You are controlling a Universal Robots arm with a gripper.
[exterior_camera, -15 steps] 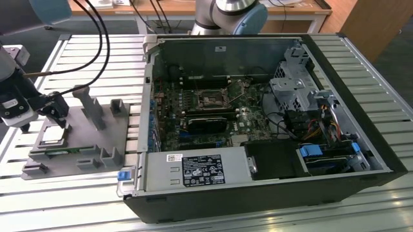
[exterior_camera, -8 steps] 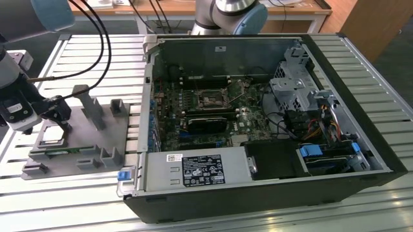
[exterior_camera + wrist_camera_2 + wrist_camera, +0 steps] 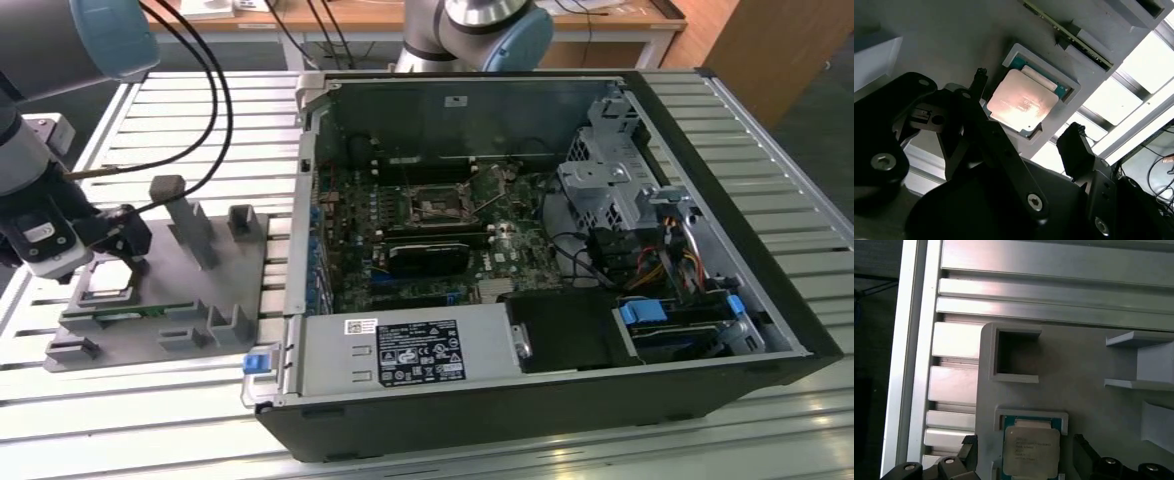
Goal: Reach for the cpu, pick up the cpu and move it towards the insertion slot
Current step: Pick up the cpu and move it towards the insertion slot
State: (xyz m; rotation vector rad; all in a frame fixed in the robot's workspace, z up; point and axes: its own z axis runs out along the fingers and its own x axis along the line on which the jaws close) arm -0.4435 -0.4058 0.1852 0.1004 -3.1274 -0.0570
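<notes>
I have the gripper (image 3: 118, 240) down at the grey holder plate (image 3: 180, 300), which sits on the slatted metal worktop (image 3: 200, 130) at the exterior view's left. The cpu (image 3: 110, 283) lies flat in its shallow square pocket in that plate, silvery top facing up, and has not been lifted.

In the second wrist view the fingers (image 3: 1074, 142) are spread apart, with the cpu (image 3: 1021, 102) between them. One fingertip is close beside one edge of the chip. The other stands off past the raised rim of the pocket on the opposite side. I cannot tell whether the nearer tip touches the chip. The first wrist view shows the same: the cpu (image 3: 1031, 450) is in its recess with a dark finger on each side of it, and neither finger is closed on it.

A narrow green memory stick (image 3: 1069, 35) rests along the holder's edge, just beyond the pocket.

The insertion slot (image 3: 438, 207) is on the motherboard inside the open computer case (image 3: 534, 410), well apart from the holder, towards the exterior view's right.
</notes>
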